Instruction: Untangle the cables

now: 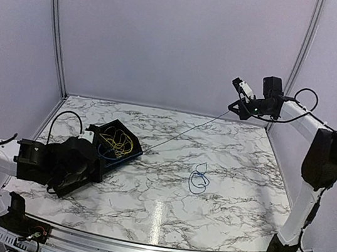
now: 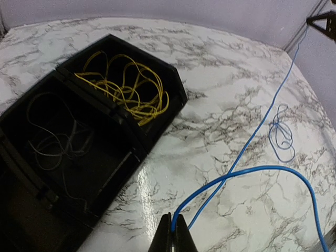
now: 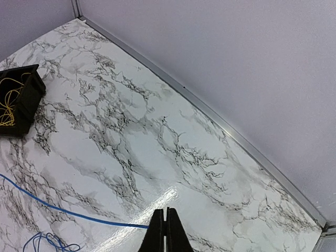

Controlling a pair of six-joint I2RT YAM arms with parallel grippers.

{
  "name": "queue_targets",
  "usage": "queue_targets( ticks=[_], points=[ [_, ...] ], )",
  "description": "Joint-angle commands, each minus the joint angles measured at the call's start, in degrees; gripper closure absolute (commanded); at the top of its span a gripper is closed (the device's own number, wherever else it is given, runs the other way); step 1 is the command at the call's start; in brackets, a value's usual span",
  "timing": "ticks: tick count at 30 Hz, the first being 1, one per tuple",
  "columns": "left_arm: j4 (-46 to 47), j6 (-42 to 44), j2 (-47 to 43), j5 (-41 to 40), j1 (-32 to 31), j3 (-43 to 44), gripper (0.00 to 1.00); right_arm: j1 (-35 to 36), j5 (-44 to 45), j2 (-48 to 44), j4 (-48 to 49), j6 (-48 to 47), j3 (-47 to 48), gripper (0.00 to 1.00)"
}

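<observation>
Two strands of the blue cable [image 2: 262,168] leave the left gripper [image 2: 173,231] in its own wrist view, where the fingers are pressed together on the wire. One strand runs toward 1 o'clock across the marble table [image 2: 220,94]; the other arcs away toward 4 o'clock. Small blue loops lie at 2 o'clock. At 10 o'clock sits a black bin [image 2: 167,122]. We see the yellow cable [image 2: 126,86] heaped in its farther compartment and the thin grey cable [image 2: 50,142] in the nearer one.

From the right wrist, we find the right gripper [image 3: 166,228] clamped on the blue cable, which reaches its fingertips from 9 o'clock. The bin shows at 10 o'clock.

From above, the blue cable stretches straight through the air from beside the bin, at the table's 9 o'clock, up to the right gripper, raised over the 1 o'clock corner. The loose loops rest near the table's middle, toward 3 o'clock.
</observation>
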Motion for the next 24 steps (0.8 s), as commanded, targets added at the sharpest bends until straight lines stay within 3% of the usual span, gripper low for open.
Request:
queue_targets(
  ticks=[1,4,8,12,17,24],
  points=[
    [-17.8,0.8,-8.0,-14.7,0.1,7.2,1.00,1.6,3.0,-0.8,1.8,-0.3,-2.6,1.00],
    [-24.1,0.5,-14.2,-23.1,0.5,12.1,1.00,3.6,2.2,-1.1,1.4,-0.1,-3.5,1.00],
    [-24.3,4.4,-18.9,-30.7,0.5,19.0,1.00,7.8,-6.1,-2.8,-1.0,-1.0,-4.3,0.99],
    [-22.2,14.3,-17.5,-31.0,0.5,26.4,1.00,13.7,-14.5,-5.0,-4.3,-2.2,-3.5,0.95],
    [-20.2,24.1,-12.4,-26.4,0.5,36.4,1.00,19.9,-17.1,-7.3,-5.1,-1.2,-3.5,0.94],
    [-19.8,33.8,-6.9,-22.4,0.5,50.7,1.00,27.9,-21.7,-9.0,-7.3,-2.4,-8.3,0.61]
  ],
)
